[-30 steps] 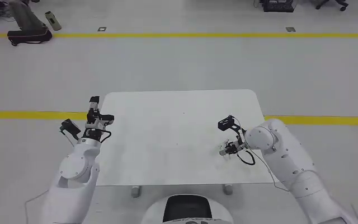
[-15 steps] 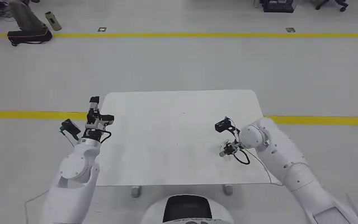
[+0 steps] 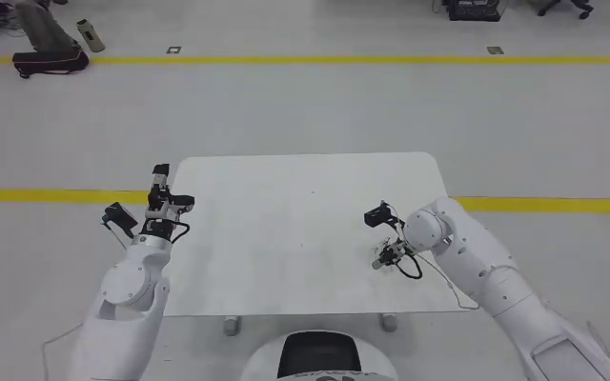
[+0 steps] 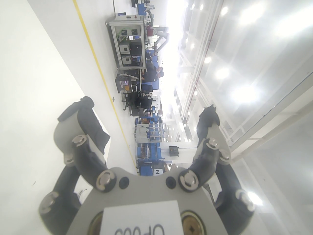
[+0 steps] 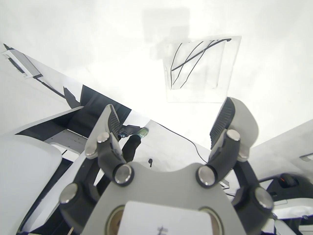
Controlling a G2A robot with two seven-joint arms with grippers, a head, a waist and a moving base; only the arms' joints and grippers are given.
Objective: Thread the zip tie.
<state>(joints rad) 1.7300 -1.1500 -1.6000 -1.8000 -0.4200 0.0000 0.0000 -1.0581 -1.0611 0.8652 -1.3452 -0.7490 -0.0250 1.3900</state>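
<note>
**zip ties in a clear pouch on the bench, both hands open and empty**

the zip ties (image 5: 195, 55) are thin black strips, several of them crossing one another, lying flat inside a clear pouch (image 5: 220, 94). their exact number cannot be told. one strip shows a small head at its end, near a corner of the pouch. the pouch rests on the white bench (image 5: 73, 25), and the right wrist view shows it just ahead of the right hand (image 5: 168, 105). that hand is apart from the pouch and touches neither it nor the ties. its two ribbed fingers (image 5: 220, 121) stand wide apart with nothing between them.

in the top view the right hand (image 3: 384, 258) sits over the lower right of the bench (image 3: 286, 210), near the front edge, with a black cable (image 3: 416, 271) looping beside the wrist. the hand does not touch the bench surface. the left hand (image 3: 162, 186) is at the left of the frame, at the bench's left edge, well apart from the right hand.

in the left wrist view the left hand (image 4: 146, 106) faces the hall and its ceiling lights, its dark fingers (image 4: 90, 123) spread and holding nothing.

on the floor around the bench run two yellow lines. one (image 3: 305, 60) crosses the upper part of the top view and the other (image 3: 57, 195) passes behind the bench at mid-height. a dark bag (image 3: 48, 57) lies in the upper left corner.
</note>
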